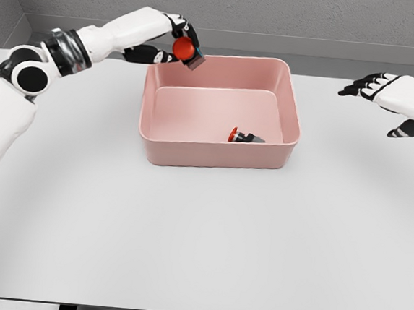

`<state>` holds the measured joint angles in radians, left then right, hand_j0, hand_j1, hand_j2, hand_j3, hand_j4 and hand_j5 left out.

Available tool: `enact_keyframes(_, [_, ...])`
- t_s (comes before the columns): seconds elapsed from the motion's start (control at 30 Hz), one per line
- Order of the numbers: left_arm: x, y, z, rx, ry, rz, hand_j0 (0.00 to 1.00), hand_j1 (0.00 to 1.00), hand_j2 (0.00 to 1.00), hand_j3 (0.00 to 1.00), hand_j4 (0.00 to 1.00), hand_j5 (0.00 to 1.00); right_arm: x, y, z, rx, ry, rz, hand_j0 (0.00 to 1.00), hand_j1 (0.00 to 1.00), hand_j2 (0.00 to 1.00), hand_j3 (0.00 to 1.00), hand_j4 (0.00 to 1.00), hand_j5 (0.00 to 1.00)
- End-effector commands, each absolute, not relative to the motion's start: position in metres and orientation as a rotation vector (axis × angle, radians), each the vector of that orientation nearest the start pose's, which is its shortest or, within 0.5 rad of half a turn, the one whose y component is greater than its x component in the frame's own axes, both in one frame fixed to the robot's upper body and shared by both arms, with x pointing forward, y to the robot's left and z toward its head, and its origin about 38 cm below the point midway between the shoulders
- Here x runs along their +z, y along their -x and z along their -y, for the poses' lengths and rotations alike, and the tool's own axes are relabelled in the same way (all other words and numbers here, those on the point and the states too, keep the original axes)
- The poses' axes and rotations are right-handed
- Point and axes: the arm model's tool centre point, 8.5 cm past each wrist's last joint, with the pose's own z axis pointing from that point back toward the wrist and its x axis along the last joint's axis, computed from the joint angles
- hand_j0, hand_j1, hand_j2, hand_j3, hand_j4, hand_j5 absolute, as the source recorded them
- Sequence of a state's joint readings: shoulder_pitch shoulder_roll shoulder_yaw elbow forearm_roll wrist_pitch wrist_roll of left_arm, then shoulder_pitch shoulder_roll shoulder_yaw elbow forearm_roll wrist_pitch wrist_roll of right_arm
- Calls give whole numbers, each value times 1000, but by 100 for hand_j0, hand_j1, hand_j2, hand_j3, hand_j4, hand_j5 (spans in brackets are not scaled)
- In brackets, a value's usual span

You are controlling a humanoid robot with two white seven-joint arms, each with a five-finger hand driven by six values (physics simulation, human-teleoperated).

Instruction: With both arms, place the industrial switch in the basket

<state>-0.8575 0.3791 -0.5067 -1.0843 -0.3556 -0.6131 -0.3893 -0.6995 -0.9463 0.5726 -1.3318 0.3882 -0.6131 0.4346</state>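
Head view shows our left hand (175, 42) clutching an industrial switch (188, 52) over the basket (218, 156) rim for release beside another switch (245, 136), our right hand (390, 95) spread clear.

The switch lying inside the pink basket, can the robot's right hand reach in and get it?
Probably yes. The right hand is open and holds nothing, the basket has no lid, and nothing covers the switch near its right front corner.

A pale grey surface (205, 256) fills most of the view under even, soft light. Behind its far edge rises a plain grey wall (278, 9), meeting another wall at the far left corner.
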Motion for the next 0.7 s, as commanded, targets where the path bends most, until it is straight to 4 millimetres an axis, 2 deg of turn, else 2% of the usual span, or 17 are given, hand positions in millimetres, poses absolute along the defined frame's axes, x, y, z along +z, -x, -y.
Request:
enact_keyframes(0.0, [265, -519, -189, -1673, -294, 1916, 50, 50, 50, 50, 50, 50, 262, -449, 382, 1965, 629, 1370, 100, 100, 100, 100, 100, 100])
enact_keyframes(0.03, [263, -518, -187, -1692, -287, 1906, 54, 54, 54, 54, 54, 54, 261, -448, 382, 1965, 627, 1369, 100, 100, 100, 100, 100, 100])
enact_keyframes(0.07, [265, -518, -186, -1695, -289, 1912, 64, 64, 64, 64, 64, 64, 261, -448, 382, 1965, 627, 1369, 100, 100, 100, 100, 100, 100])
enact_keyframes(0.13, [269, -518, -181, -1687, -283, 1929, 98, 98, 98, 98, 98, 98, 261, -448, 382, 1966, 626, 1367, 100, 100, 100, 100, 100, 100])
enact_keyframes(0.53, [280, -518, -174, -1694, -289, 1963, 100, 100, 100, 100, 100, 100, 256, -448, 380, 1966, 613, 1367, 100, 100, 100, 100, 100, 100])
enact_keyframes(0.63, [282, -518, -182, -1688, -300, 1957, 100, 100, 100, 100, 100, 100, 256, -448, 379, 1967, 611, 1370, 100, 100, 100, 100, 100, 100])
enact_keyframes(0.67, [282, -516, -198, -1696, -331, 1936, 100, 100, 100, 100, 100, 100, 255, -448, 378, 1967, 608, 1371, 100, 100, 100, 100, 100, 100])
